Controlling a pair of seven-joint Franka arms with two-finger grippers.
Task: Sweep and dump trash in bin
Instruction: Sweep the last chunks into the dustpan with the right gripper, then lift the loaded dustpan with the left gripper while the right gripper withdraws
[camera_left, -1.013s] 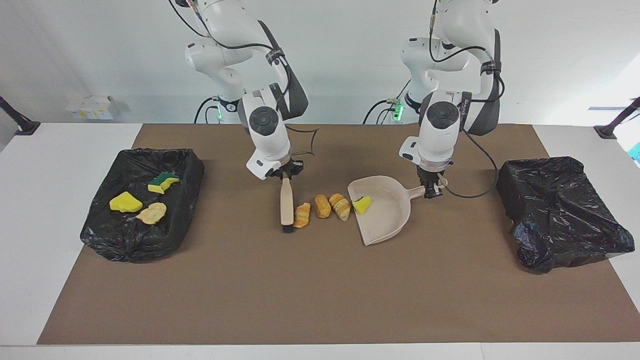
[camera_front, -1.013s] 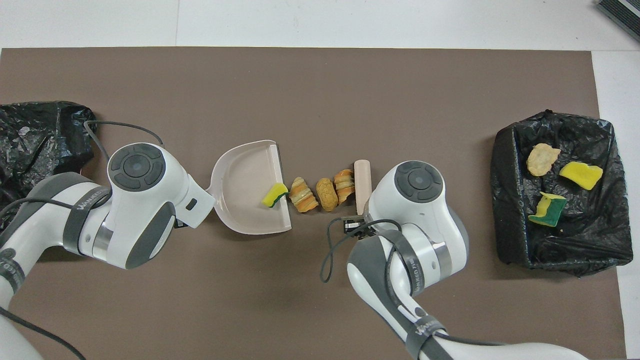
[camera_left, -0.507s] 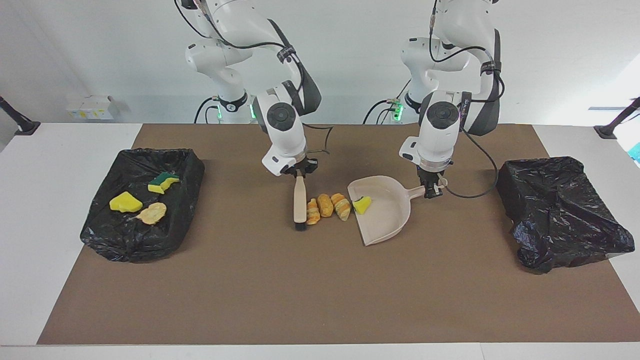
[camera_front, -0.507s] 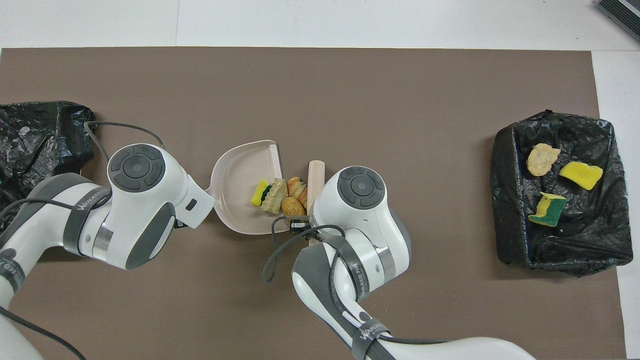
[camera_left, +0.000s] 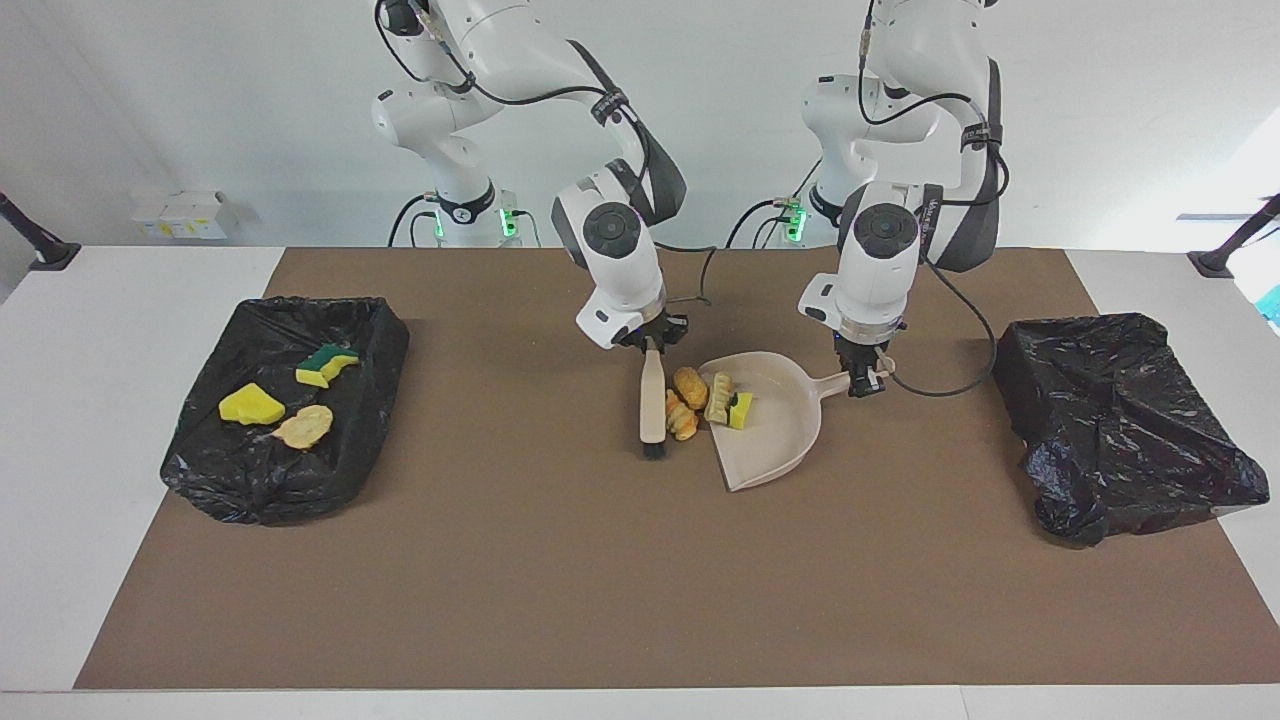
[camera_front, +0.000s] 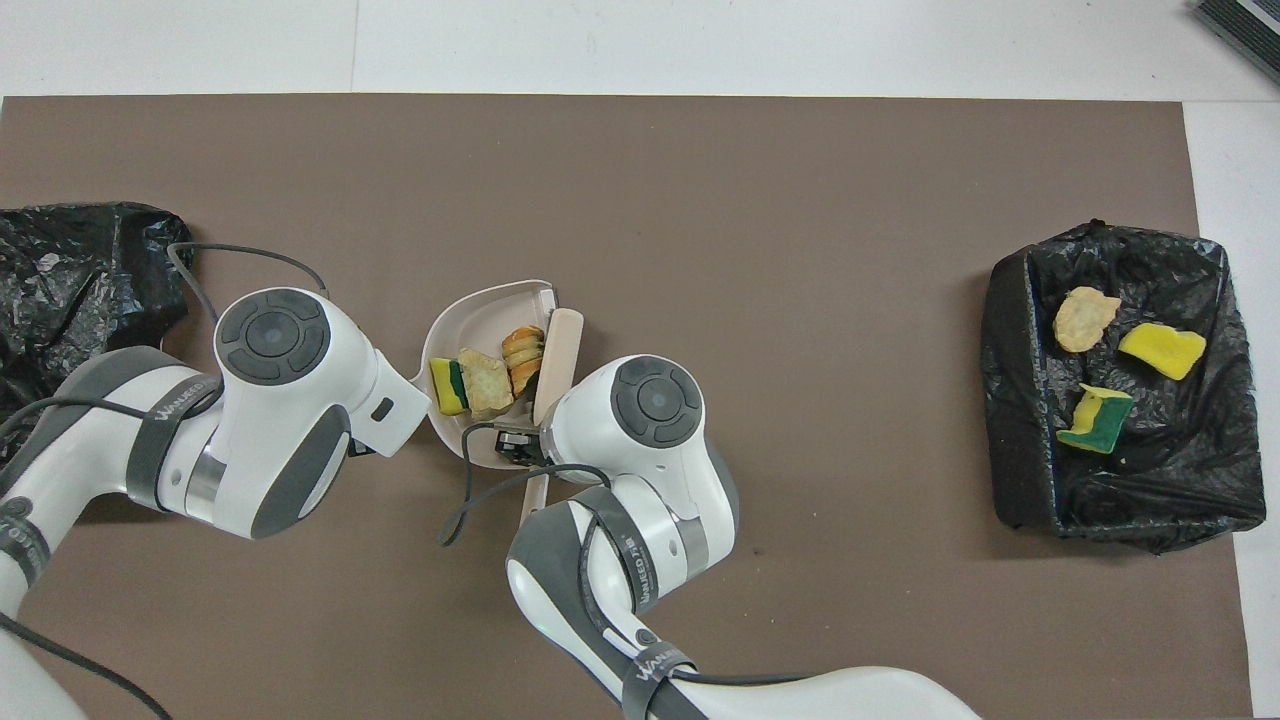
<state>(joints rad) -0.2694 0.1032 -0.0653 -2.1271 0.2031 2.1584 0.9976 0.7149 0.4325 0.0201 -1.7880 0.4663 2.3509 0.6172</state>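
A: Where is the trash, and which arm is on it?

B: Four scraps sit at the dustpan (camera_left: 775, 430) mouth in mid-table. In the facing view, the yellow-and-green sponge piece (camera_left: 740, 409) and a tan lump (camera_left: 718, 396) lie just inside the pan; two orange bread-like lumps (camera_left: 686, 400) rest at its lip, at about three o'clock from the brush (camera_left: 652, 405). The right gripper (camera_left: 650, 343) is clamped shut on the brush handle, so that arm is nearest.

A: And the brush's long axis?

B: Twelve to six in the facing view, bristles at six on the mat, parallel to the pan's lip. I'd judge the push goes toward three o'clock.

A: The pan?

B: The left gripper (camera_left: 862, 381) is closed on its handle, which sticks out toward the left arm's end.

A: Surface and room?

B: A flat brown mat (camera_left: 600, 580). The black-lined bin (camera_left: 290, 400) at the right arm's end holds three scraps; a crumpled black bag (camera_left: 1120, 420) lies at the left arm's end.
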